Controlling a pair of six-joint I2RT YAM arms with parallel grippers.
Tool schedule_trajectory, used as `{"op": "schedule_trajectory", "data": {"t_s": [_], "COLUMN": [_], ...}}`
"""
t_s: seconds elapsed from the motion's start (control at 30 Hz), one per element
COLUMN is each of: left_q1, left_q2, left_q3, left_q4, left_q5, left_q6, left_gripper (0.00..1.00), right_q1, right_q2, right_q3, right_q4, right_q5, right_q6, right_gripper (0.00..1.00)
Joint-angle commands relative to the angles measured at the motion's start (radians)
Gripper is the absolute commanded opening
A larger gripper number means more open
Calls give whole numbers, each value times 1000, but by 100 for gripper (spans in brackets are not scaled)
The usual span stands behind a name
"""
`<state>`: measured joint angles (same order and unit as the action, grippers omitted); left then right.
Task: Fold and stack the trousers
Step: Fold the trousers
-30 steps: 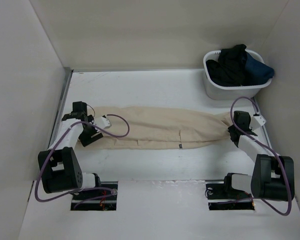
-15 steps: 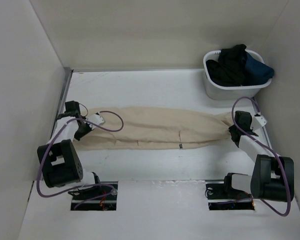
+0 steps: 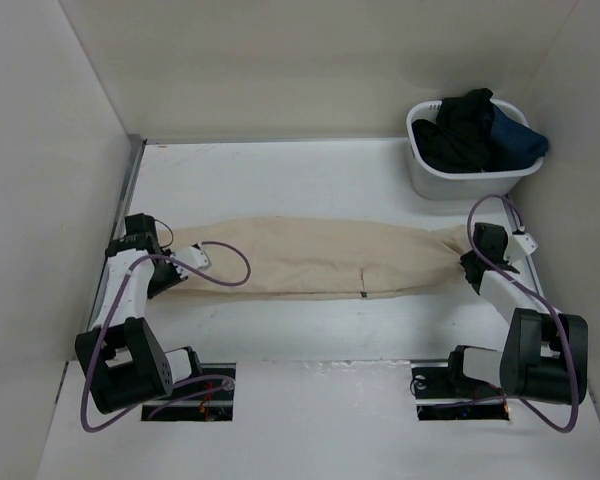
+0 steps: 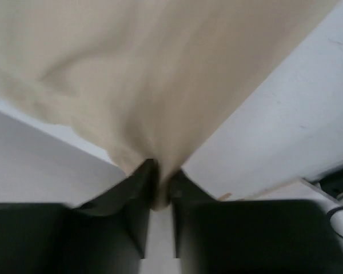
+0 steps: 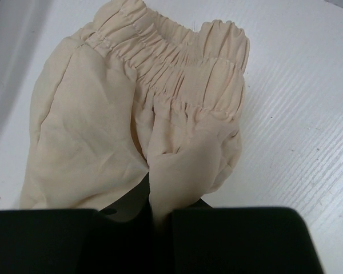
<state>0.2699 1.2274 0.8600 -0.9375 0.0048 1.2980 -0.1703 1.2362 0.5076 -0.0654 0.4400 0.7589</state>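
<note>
Two end effectors grip the trousers, which lie stretched lengthwise across the middle of the desk. The left end effector is pinching the cloth at the leg end. The right end effector is pinching a fold just below the elastic waistband. For a clean fold, I judge I should raise both ends together, hold the cloth taut, carry one end over the other with edges aligned, and release only once the layers lie flat.
</note>
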Motion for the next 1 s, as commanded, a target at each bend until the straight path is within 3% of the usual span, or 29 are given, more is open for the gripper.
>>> {"op": "schedule_trajectory", "data": {"t_s": [0.0, 0.07, 0.13, 0.23, 0.3, 0.4, 0.5, 0.63, 0.67, 0.83, 0.97], "left_q1": [-5, -1, 22, 94, 172, 242, 269, 240, 228, 167, 75], "left_q2": [-20, -26, -22, 13, 81, 208, 319, 423, 447, 521, 503], "left_q3": [-58, -56, -9, 104, 198, 335, 424, 456, 458, 487, 482], "left_q4": [-44, -78, -92, -98, -116, -142, -112, -38, -18, 43, 78], "left_q5": [-65, -60, -31, 99, 229, 334, 368, 337, 330, 293, 330], "left_q6": [67, 87, 92, 84, 60, -32, -158, -293, -318, -445, -508], "left_gripper": [22, 49, 53, 60, 62, 62, 61, 60, 60, 58, 59], "right_q1": [-7, -7, -7, -5, -11, -8, -16, -28, -28, -39, -31], "right_q2": [-24, -24, -14, 20, 57, 94, 135, 163, 160, -16, -239], "right_q3": [22, 35, 58, 78, 86, 109, 120, 131, 131, 153, 213], "right_q4": [-28, -63, -100, -128, -125, -131, -116, -96, -96, -161, -185], "right_q5": [29, 29, 26, 17, -13, -18, -72, -115, -112, 11, 161], "right_q6": [-3, 10, 14, 39, 66, 95, 97, 128, 131, 44, -188], "right_gripper": [11, 24, 47, 70, 79, 82, 67, 10, 0, 0, 0]}}
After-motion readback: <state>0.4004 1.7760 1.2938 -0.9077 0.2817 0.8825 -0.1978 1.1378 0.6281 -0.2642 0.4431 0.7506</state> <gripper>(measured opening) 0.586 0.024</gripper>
